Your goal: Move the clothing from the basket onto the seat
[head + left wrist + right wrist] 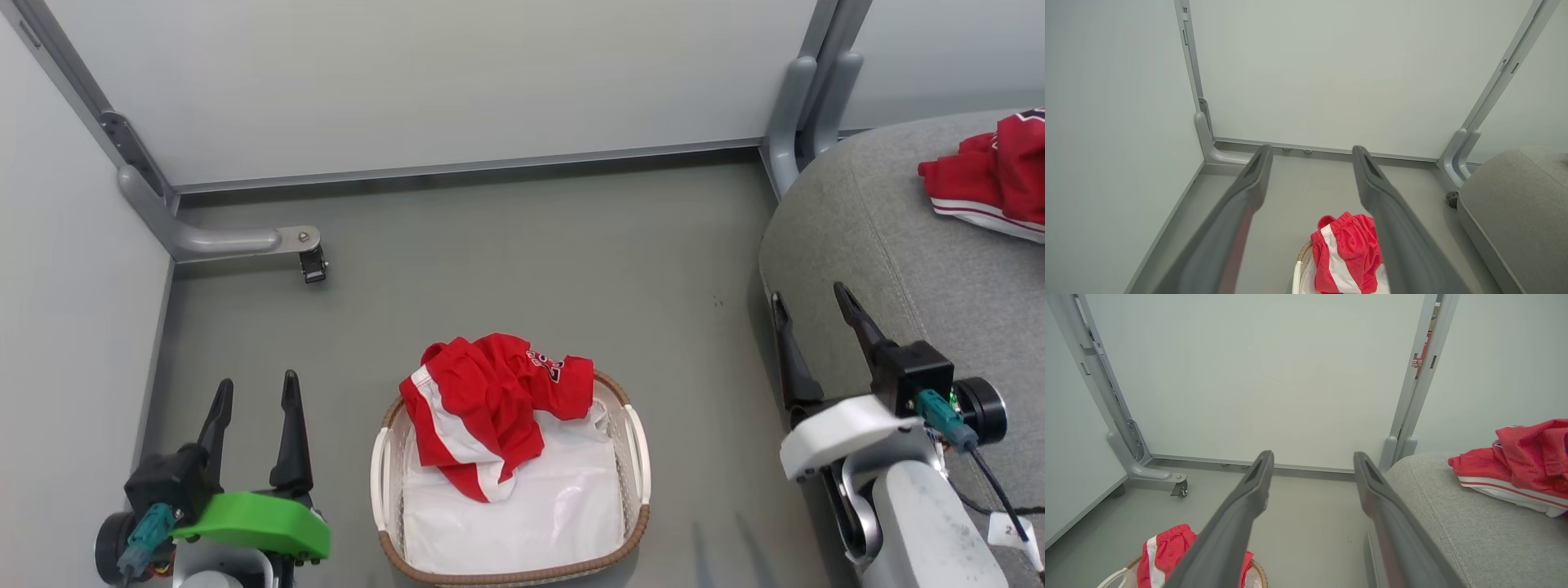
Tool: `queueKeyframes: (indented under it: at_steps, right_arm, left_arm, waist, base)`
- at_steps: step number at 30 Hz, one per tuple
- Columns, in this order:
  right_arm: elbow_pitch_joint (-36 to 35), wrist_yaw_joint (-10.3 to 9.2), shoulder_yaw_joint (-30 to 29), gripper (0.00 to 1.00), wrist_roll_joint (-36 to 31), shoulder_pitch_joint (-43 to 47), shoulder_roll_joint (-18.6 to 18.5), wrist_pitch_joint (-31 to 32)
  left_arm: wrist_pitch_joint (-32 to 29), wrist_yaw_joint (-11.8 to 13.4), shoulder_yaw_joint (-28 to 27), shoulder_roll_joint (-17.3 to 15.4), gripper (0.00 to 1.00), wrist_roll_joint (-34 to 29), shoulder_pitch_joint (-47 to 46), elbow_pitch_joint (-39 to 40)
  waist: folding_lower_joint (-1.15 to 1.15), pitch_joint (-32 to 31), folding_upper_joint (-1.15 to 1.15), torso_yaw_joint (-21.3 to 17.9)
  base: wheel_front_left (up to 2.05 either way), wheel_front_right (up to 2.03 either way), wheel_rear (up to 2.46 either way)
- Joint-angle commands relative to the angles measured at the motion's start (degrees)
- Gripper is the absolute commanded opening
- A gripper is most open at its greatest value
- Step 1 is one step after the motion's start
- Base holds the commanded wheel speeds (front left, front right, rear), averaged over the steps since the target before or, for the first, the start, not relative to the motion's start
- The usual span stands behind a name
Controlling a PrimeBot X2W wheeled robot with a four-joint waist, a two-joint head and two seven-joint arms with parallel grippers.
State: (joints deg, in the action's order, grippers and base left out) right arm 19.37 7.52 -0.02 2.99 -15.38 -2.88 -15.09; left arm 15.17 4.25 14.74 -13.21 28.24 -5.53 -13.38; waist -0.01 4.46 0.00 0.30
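Observation:
A red garment with white side stripes [486,404] lies crumpled over the far end of the white basket [384,469], on its white lining sheet; it shows too as the red garment [1347,255] and the red garment [1163,555]. Another red garment with white trim [992,175] rests on the grey seat [882,237] at the far right, also seen as the red garment [1523,465] on the seat [1457,514]. My left gripper [253,392] stands open left of the basket, empty. My right gripper [812,298] stands open beside the seat's rounded front corner, empty.
Pale partition panels on grey metal frames wall in the space at the back and left. A frame foot with a caster [310,261] juts onto the grey floor [522,261] at the back left. Another frame post [804,106] rises behind the seat's corner.

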Motion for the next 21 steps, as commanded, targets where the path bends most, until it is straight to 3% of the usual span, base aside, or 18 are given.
queueKeyframes:
  at_steps: [1, 7, 21]
  right_arm:
    - [-1.0, -0.06, -0.2, 1.0, 0.4, 2.0, -0.2, -0.1]
    - [-3.4, -0.06, 0.9, 1.0, 4.9, 7.2, -0.1, -0.1]
    - [-2.8, -0.06, 3.3, 1.0, 6.2, 10.3, -0.1, -0.1]
  left_arm:
    - [0.0, -0.4, -0.7, 0.4, 1.0, -0.7, 1.5, 0.5]
    - [0.0, -1.8, -2.8, 2.1, 1.0, -1.9, 5.2, 1.7]
    - [0.0, -4.4, -2.8, 4.2, 1.0, -3.5, 6.9, -0.7]
  waist:
    - [0.01, -0.8, 0.0, 0.8]
    - [0.01, -2.1, 0.0, 1.1]
    - [0.01, -3.8, 0.0, 1.3]
  base:
    - [0.0, 0.0, 0.0]
    - [0.0, 0.0, 0.0]
    - [0.0, 0.0, 0.0]
